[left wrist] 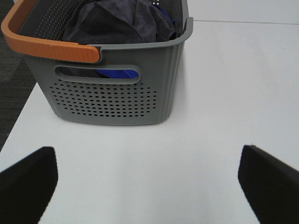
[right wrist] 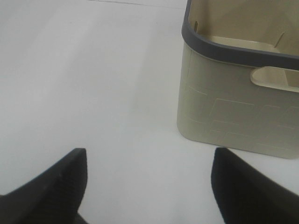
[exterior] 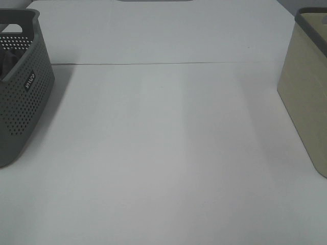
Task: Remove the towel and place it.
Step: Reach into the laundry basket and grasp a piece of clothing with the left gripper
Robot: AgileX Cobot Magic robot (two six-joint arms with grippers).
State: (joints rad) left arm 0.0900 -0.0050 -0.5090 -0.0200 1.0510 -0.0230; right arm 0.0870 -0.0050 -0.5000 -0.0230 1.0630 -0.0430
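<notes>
Left wrist: towel [left wrist: 112,21] in grey basket [left wrist: 117,100], apart from wide left gripper [left wrist: 147,151]; right gripper [right wrist: 150,151] part open.

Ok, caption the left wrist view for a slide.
Open left gripper facing a grey perforated basket holding the dark grey towel and a blue cloth.
</notes>
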